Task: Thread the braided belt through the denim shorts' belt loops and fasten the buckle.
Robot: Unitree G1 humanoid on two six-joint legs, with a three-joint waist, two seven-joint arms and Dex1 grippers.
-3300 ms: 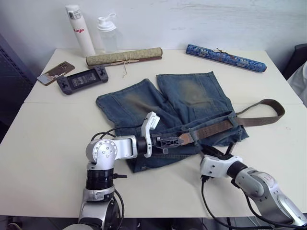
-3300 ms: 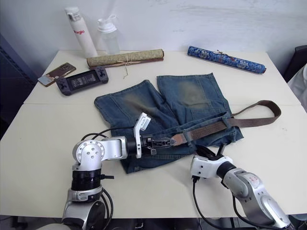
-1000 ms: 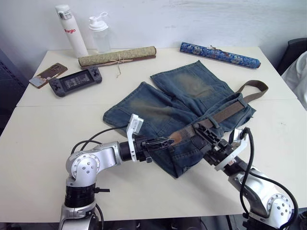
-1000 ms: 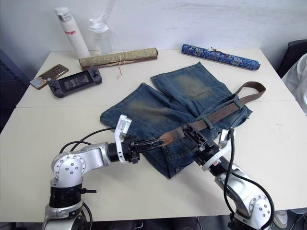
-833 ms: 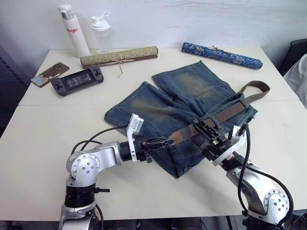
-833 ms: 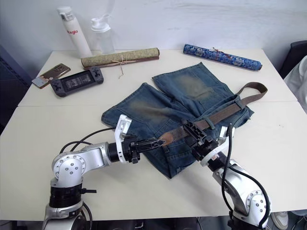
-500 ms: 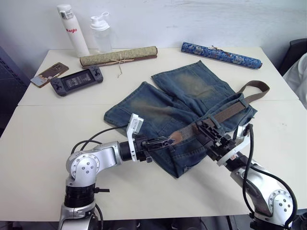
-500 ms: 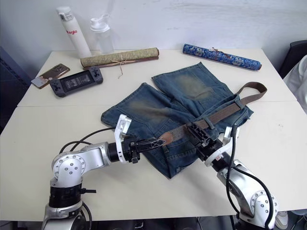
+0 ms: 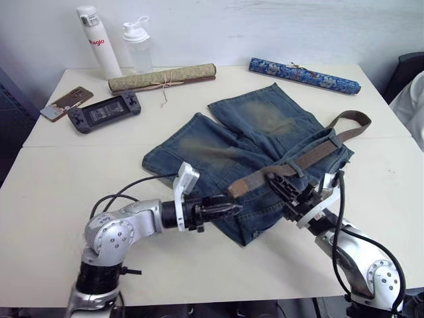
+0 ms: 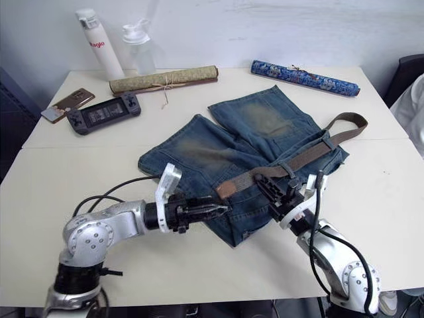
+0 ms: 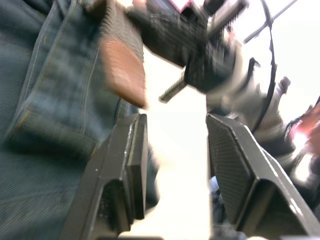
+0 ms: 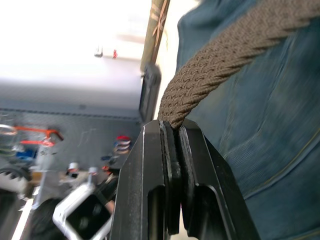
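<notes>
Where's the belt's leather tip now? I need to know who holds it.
In the head views the tip sticks out free above the shorts, just beyond the open left gripper; the right gripper pinches the belt behind it.

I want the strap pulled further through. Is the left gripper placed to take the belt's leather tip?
Probably yes. The left gripper is open, just short of the leather tip, with nothing between them. The right gripper holds the braided belt further back.
</notes>
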